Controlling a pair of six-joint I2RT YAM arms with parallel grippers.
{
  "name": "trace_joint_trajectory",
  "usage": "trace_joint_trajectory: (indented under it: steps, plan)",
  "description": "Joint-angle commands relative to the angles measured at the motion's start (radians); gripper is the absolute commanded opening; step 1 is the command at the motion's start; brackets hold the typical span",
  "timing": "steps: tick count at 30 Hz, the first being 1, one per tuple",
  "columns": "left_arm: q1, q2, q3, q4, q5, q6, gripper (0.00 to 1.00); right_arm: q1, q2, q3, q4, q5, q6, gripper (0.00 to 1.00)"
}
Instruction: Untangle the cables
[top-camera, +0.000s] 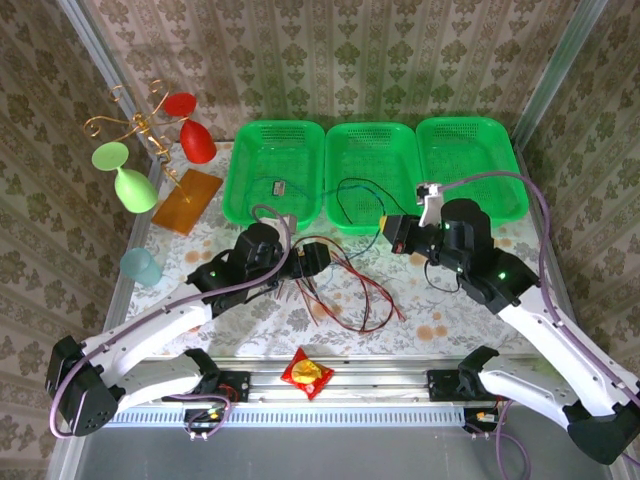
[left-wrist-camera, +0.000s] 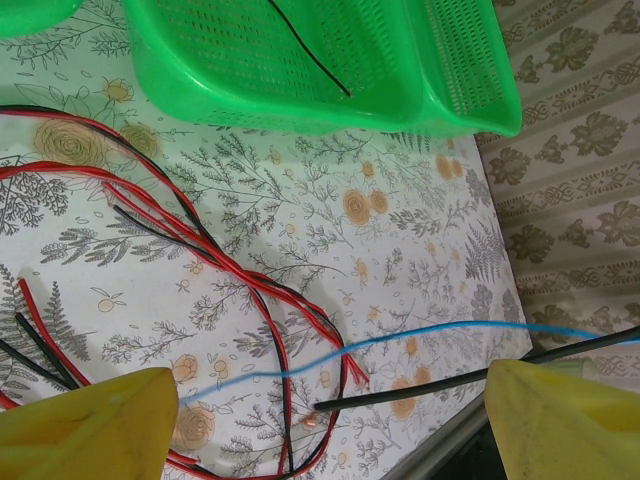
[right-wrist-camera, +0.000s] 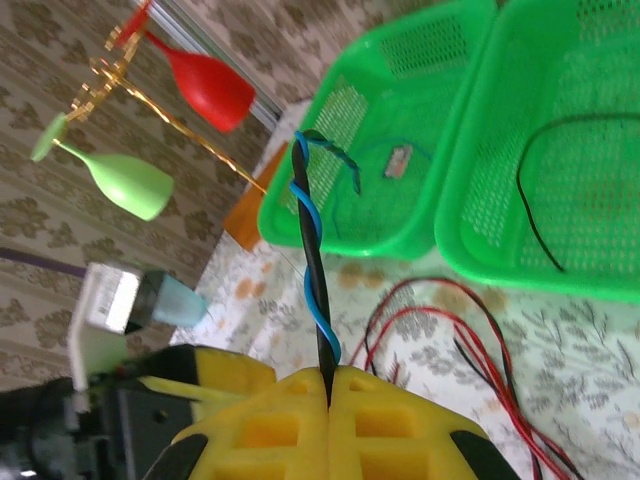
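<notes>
Floral tablecloth (left-wrist-camera: 400, 260), tangled cables (top-camera: 350, 290); right gripper (right-wrist-camera: 328, 385) tight on black-and-blue twist (right-wrist-camera: 312, 250), lower end hidden; left gripper (left-wrist-camera: 330, 420) open.

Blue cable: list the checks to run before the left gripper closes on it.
1. Shut right gripper holds black cable: ok.
2. Jaws of left gripper open: ok.
3. Path of blue cable between the left fingers: ok.
4. That gap free of black cable: not ok, its end lies there too.
5. Twist of blue cable around black cable undone: not ok, it spirals at the right gripper.
6. Clearance of red cables below the left fingers: cannot tell.
</notes>
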Motion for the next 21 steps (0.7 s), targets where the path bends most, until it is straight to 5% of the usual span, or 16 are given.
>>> trace_joint_trajectory:
  steps: [1,11,21]
  plan:
    - [-0.002,-0.012,0.022,0.014,0.006,0.079,0.80,0.004,-0.001,0.047,-0.030,0.021,-0.048,0.00]
    - [0.043,-0.235,-0.115,0.091,-0.042,0.483,0.77,0.002,0.009,0.139,-0.059,0.031,-0.005,0.00]
    - [0.073,-0.335,-0.200,0.127,0.015,0.671,0.78,-0.014,-0.001,0.160,-0.040,-0.005,0.102,0.00]
